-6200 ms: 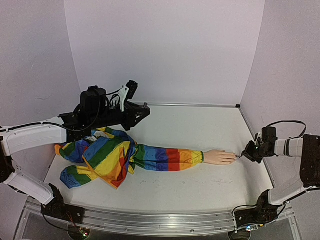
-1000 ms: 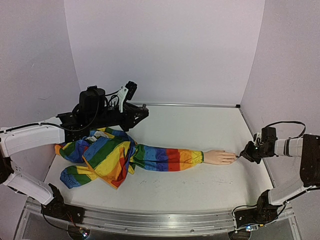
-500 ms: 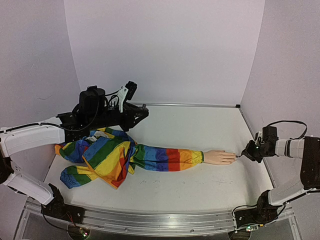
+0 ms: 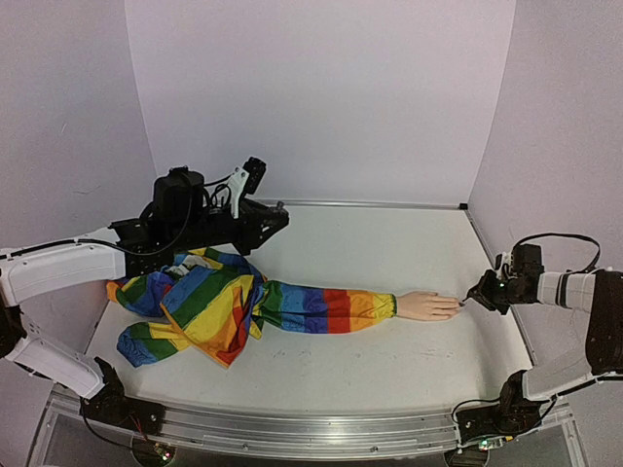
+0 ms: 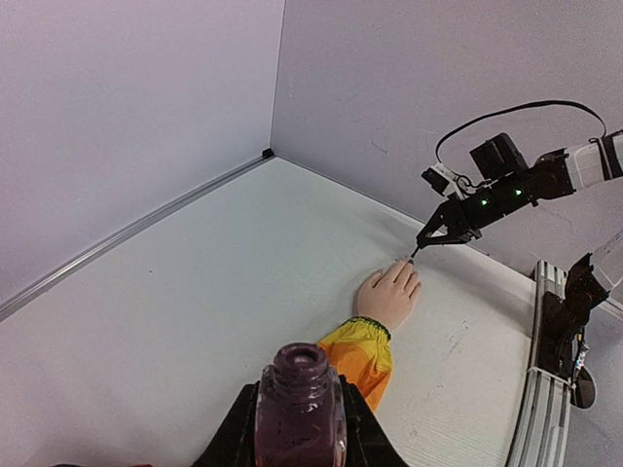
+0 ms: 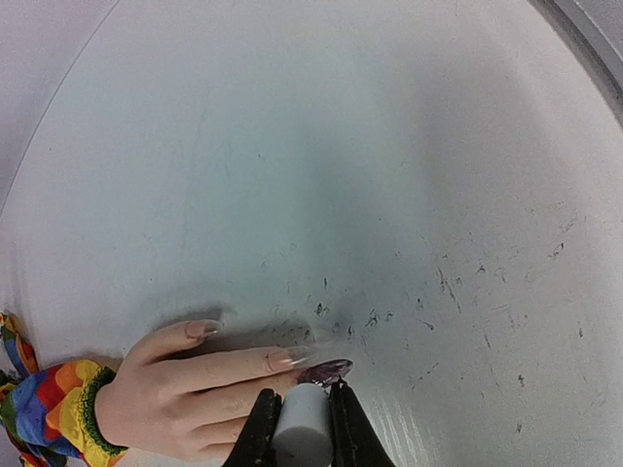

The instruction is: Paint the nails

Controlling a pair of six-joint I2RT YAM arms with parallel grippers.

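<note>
The pale mannequin hand [image 4: 426,305] lies palm down on the white table, fingers pointing right. Its nails show in the right wrist view: the thumb nail [image 6: 202,329] and the index nail [image 6: 289,358] are bare peach, and the middle nail [image 6: 326,371] is glossy purple. My right gripper [image 6: 302,393] is shut on a white brush handle [image 6: 298,436] right over that purple nail; the bristles are hidden. My left gripper [image 5: 300,413] hovers above the sleeve at the back left, shut on an uncapped bottle [image 5: 300,394] of dark purple polish.
The rainbow-striped sleeve [image 4: 321,306] runs left from the wrist into a bunched garment [image 4: 195,306] under the left arm. Lilac walls close the back and both sides. A metal rail [image 4: 292,428] runs along the near edge, and the right wall stands close behind the right gripper [image 4: 477,295].
The right wrist has shifted very slightly at the fingertips. The left arm and the bottle have not moved.
</note>
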